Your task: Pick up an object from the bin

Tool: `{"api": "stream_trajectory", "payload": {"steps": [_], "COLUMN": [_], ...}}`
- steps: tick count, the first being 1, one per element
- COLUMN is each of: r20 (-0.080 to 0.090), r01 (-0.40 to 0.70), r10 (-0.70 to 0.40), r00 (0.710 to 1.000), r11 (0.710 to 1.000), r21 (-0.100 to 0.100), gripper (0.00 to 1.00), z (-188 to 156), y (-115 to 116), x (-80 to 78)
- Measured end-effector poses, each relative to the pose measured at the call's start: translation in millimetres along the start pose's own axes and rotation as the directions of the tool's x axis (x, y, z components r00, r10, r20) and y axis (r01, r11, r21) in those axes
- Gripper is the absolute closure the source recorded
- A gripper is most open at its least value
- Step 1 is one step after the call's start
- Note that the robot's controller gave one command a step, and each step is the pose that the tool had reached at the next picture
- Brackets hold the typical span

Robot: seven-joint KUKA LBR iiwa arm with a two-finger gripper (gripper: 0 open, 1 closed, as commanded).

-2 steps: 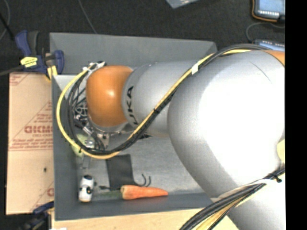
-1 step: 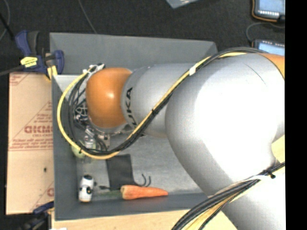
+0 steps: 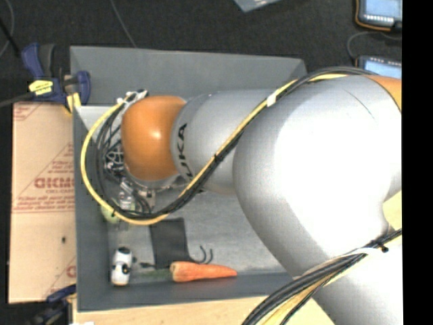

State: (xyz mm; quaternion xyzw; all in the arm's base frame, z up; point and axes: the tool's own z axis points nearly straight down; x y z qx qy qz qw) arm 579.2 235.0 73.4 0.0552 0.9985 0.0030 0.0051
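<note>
At bin's (image 3: 203, 66) left, orange wrist cover (image 3: 149, 137); carrot (image 3: 203, 271), black pad (image 3: 168, 241) nearby.

The bin (image 3: 203, 63) is dull grey metal. The arm (image 3: 318, 161) is smooth, shiny silver, with a glossy orange cover (image 3: 149, 137). The carrot (image 3: 203, 271) looks like smooth plastic. The black pad (image 3: 168, 241) looks dull.

looks down on the grey metal bin (image 3: 189, 65) from above, leaning somewhat to one side. faces its floor, one wall at the top, another along the bottom. sits near, with the arm (image 3: 304, 161) entering from the right across much of it.
</note>
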Motion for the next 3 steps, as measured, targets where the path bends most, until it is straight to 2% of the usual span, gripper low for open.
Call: {"api": "stream_trajectory", "payload": {"steps": [1,2,3], "r20": [-0.002,-0.009,-0.007], "r01": [0.000,-0.001,-0.002], "r10": [0.000,0.001,0.002], "r00": [1.000,1.000,1.000], "r11": [1.000,1.000,1.000], "r21": [0.001,0.004,0.003], "gripper": [1.00,1.00,1.00], "z": [-4,-23,-46], "y": [-1,-1,-1], "x": [0.9,2.4,1.5]}}
